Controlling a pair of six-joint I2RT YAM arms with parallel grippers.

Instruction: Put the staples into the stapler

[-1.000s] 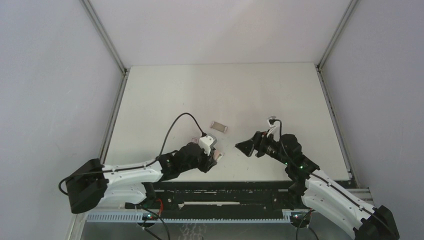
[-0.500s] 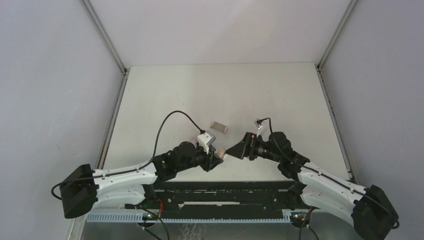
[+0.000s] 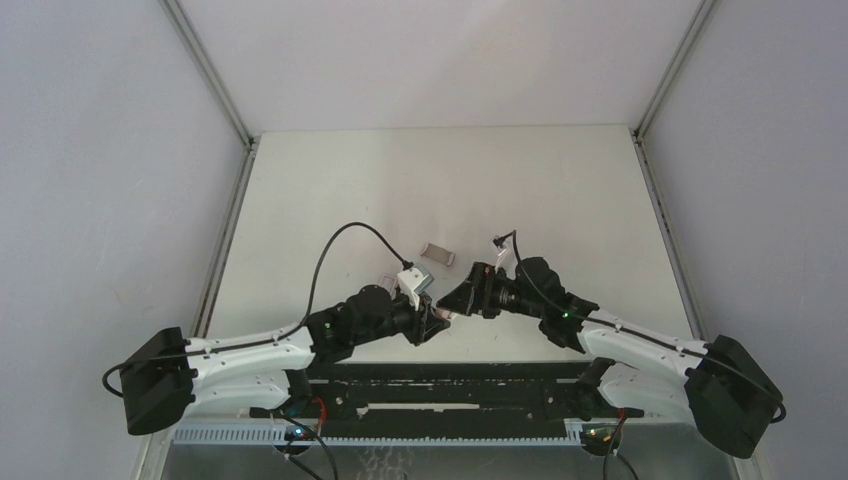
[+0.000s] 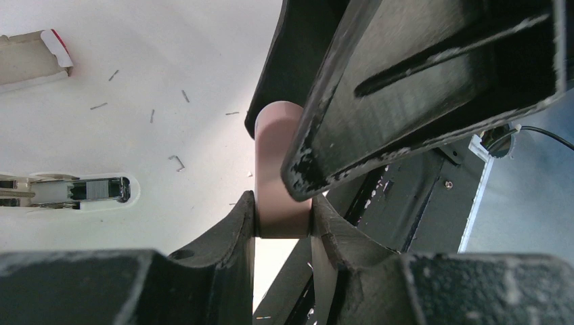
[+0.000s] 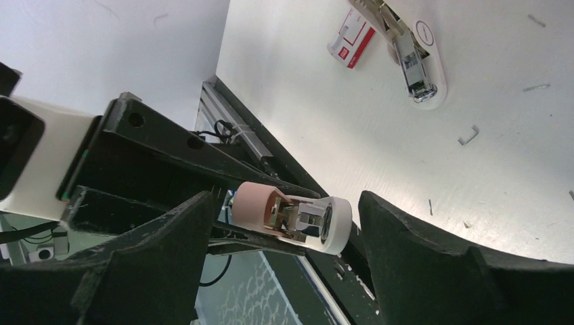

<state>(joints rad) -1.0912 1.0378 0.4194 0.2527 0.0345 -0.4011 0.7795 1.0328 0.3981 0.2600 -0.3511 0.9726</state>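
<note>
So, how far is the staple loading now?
Done: the stapler lies open on the table, with the box near it. In hand: the left pincer grips a pink piece, and the right pincer is open around its end. Left, it seems: filling and closing the stapler.

Pink-and-white stapler (image 5: 291,218), red-and-white staple box (image 5: 352,30)

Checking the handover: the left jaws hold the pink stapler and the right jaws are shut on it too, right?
No: the right wrist view shows the right jaws open, one on each side of the pink stapler, not shut on it.
</note>
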